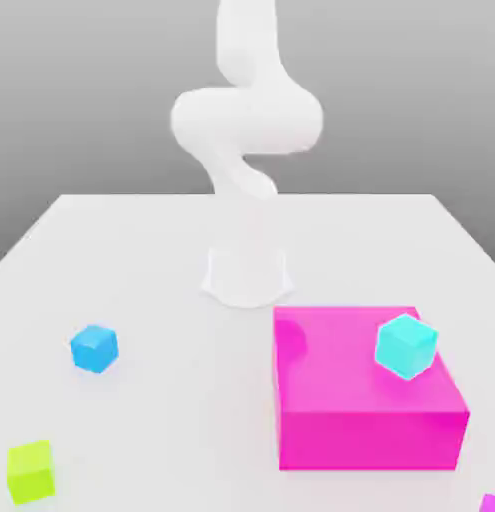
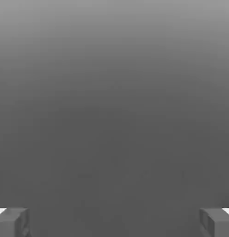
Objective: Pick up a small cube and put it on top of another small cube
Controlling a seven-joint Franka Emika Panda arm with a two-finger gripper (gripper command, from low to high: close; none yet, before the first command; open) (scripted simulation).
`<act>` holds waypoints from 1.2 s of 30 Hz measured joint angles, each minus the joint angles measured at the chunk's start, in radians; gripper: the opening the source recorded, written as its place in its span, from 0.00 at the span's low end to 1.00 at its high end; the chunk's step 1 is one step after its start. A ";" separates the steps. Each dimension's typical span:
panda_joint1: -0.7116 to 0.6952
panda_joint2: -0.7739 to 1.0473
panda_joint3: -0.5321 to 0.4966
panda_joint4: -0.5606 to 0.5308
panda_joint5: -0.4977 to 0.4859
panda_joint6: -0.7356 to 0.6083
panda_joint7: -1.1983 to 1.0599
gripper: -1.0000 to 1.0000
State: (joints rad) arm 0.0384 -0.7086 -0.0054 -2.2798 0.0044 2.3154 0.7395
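Gripper (image 2: 114, 222) is standing wide and empty, pointing away from the tabletop (image 1: 171, 260), where the blue cube (image 1: 94, 348) is lying.

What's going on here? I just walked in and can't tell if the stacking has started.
Not yet. The white robot arm stands at the back of the table, and its gripper is open and holding nothing. A cyan cube sits on the big magenta block. A blue cube and a lime-green cube lie apart on the table at the exterior view's left. No small cube is stacked on another.
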 joint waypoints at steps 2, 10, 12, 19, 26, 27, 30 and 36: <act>0.031 0.077 -0.004 0.017 0.005 0.013 -0.052 0.50; 0.130 0.369 0.000 0.082 0.030 0.062 -0.253 0.50; 0.151 0.441 0.006 0.098 0.035 0.074 -0.301 0.50; 0.217 0.695 0.044 0.154 0.035 0.117 -0.461 0.50; 0.265 0.949 0.081 0.209 -0.006 0.160 -0.593 0.50; 0.272 0.985 0.087 0.217 -0.016 0.166 -0.609 0.50; 0.294 1.095 0.104 0.241 -0.051 0.184 -0.655 0.50; 0.333 1.313 0.104 0.291 -0.111 0.275 -0.693 0.50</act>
State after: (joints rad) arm 0.3719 0.6042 0.0982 -1.9887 -0.1064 2.5902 0.0466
